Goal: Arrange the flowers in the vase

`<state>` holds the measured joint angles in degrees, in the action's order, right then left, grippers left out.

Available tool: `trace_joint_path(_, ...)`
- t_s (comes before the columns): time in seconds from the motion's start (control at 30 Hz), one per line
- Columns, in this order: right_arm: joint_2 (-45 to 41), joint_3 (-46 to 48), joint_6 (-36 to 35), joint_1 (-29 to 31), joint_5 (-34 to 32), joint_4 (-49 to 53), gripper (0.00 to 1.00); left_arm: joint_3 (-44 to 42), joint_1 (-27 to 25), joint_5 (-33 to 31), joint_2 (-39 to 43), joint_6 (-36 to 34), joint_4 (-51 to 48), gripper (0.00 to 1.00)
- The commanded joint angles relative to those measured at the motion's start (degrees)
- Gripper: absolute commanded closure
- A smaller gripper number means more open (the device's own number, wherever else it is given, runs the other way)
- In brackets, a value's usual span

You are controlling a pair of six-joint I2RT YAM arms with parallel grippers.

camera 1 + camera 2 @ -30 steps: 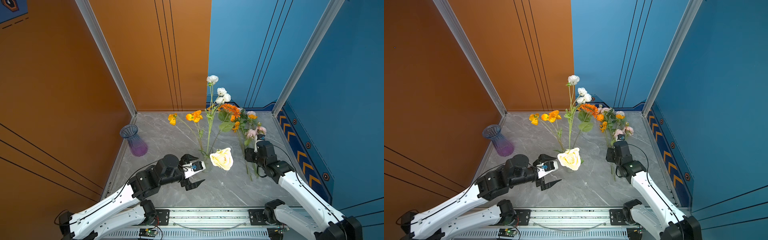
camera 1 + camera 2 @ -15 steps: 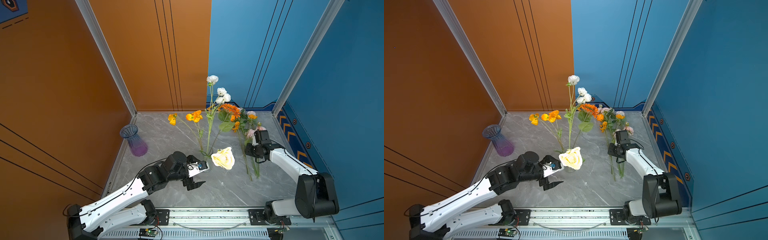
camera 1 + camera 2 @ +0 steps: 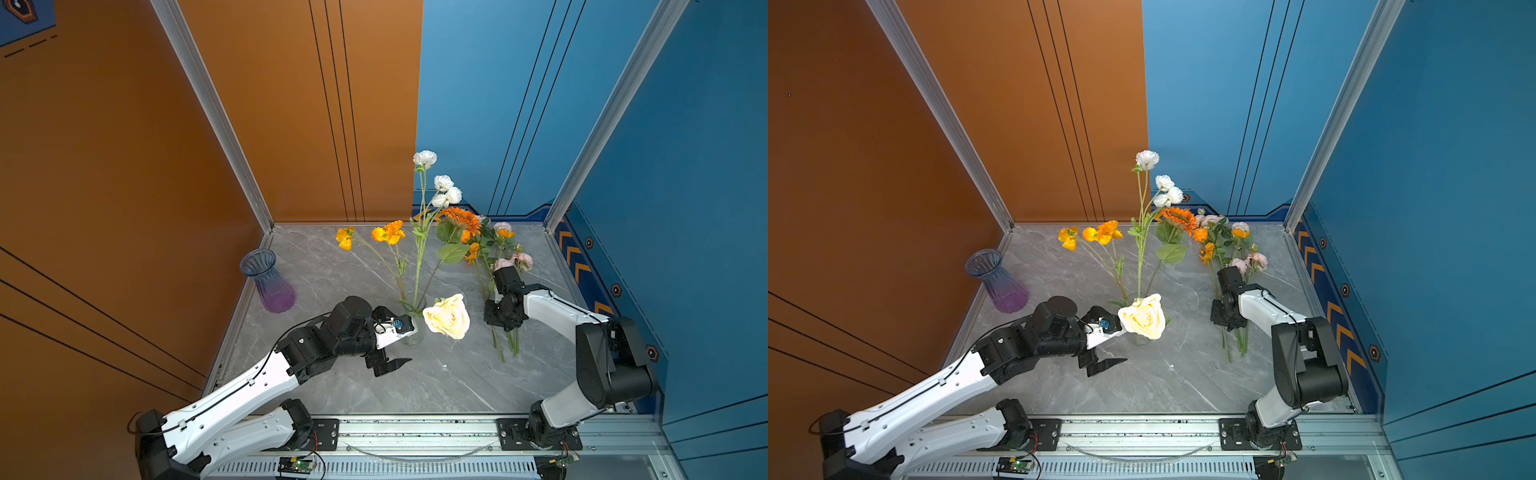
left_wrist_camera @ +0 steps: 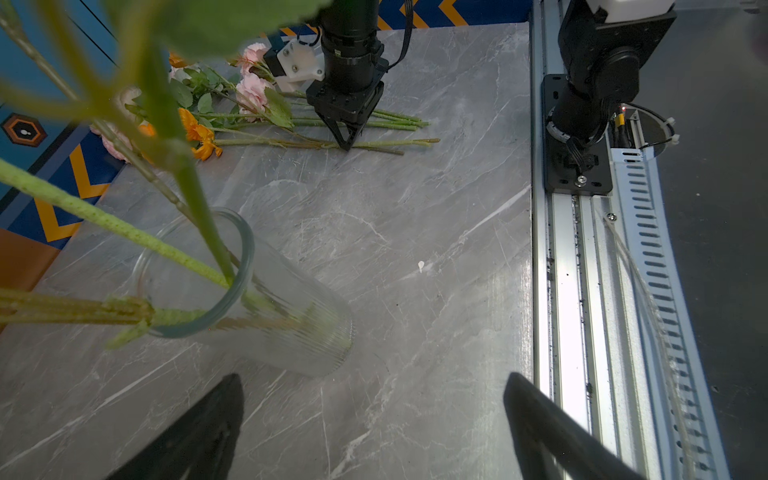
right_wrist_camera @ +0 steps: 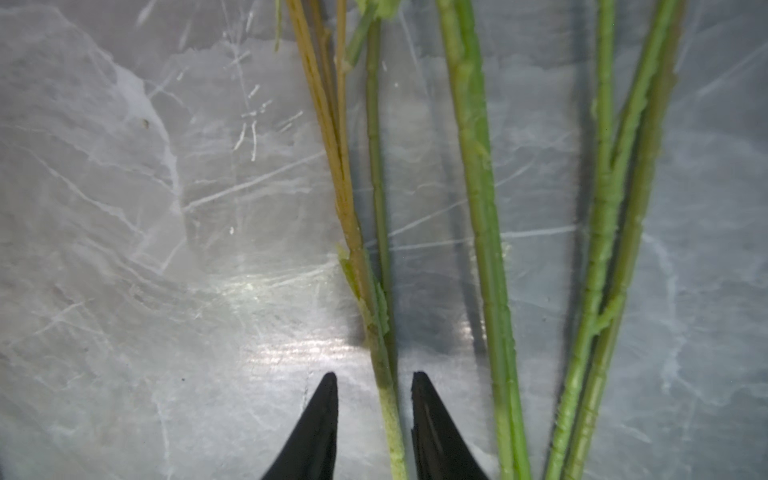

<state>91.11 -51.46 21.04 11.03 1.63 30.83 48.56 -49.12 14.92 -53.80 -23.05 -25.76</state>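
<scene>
Since a second ago the right arm has folded up. Its elbow now stands high, and the right pincer (image 4: 347, 141) has come down tip-first onto the loose flowers (image 3: 494, 249) lying on the surface (image 3: 436, 382), to the right of the glass vase (image 4: 291, 324). Its jaws have drawn in and now stand narrowly apart. The left arm has barely shifted, and the left pincer (image 4: 372, 384) stays spread wide and empty, just beside the glass vase on its near-left side.

In both top views the right pincer's tips are hidden under its own body. The glass vase is mostly covered by the cream rose (image 3: 446, 318) and the left wrist camera. The right wrist view cuts the stems off at both edges.

One stem (image 5: 380, 332) runs between the right pincer's jaws, with a sliver of surface showing on either side, so nothing is clamped. It is the outermost of the loose flowers on the glass vase's side. The glass vase holds the cream rose, white flowers (image 3: 424, 158) and orange flowers (image 3: 388, 232). A purple vase (image 3: 270, 282) stands well to its left.
</scene>
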Motion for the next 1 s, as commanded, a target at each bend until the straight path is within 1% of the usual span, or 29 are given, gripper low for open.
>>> trace_joint_path(0.0, 1.9, -2.5, -0.8, 1.3, -3.8, 3.1, 0.72, 1.6, 0.4, 1.6, 0.5, 0.1, -1.0, 0.02)
trace_joint_path(0.1, 2.9, -3.3, -1.0, 2.1, -5.3, 3.9, 0.74, 1.7, 0.4, 1.7, 0.6, 0.2, -1.0, 0.02)
trace_joint_path(0.23, 2.9, -3.6, -0.8, 2.8, -6.5, 4.3, 0.83, 1.7, 0.5, 1.8, 0.7, 0.2, -1.0, 0.02)
trace_joint_path(0.5, 2.3, -3.7, -1.3, 3.3, -7.8, 5.1, 0.91, 1.8, 0.4, 1.9, 1.1, 0.4, -1.0, 0.02)
trace_joint_path(0.6, 2.2, -4.0, -1.4, 3.5, -7.6, 5.1, 0.91, 1.8, 0.4, 2.0, 1.2, 0.4, -1.0, 0.02)
trace_joint_path(0.73, 2.6, -4.2, -1.7, 3.9, -7.4, 5.3, 0.86, 1.8, 0.4, 1.8, 1.4, 0.5, -1.1, 0.02)
trace_joint_path(0.87, 3.2, -4.2, -1.7, 4.2, -7.8, 6.0, 0.85, 1.8, 0.3, 1.8, 1.5, 0.5, -1.0, 0.02)
trace_joint_path(0.97, 3.1, -4.0, -1.6, 4.6, -8.2, 6.1, 0.85, 1.8, 0.2, 2.0, 1.5, 0.5, -1.1, 0.02)
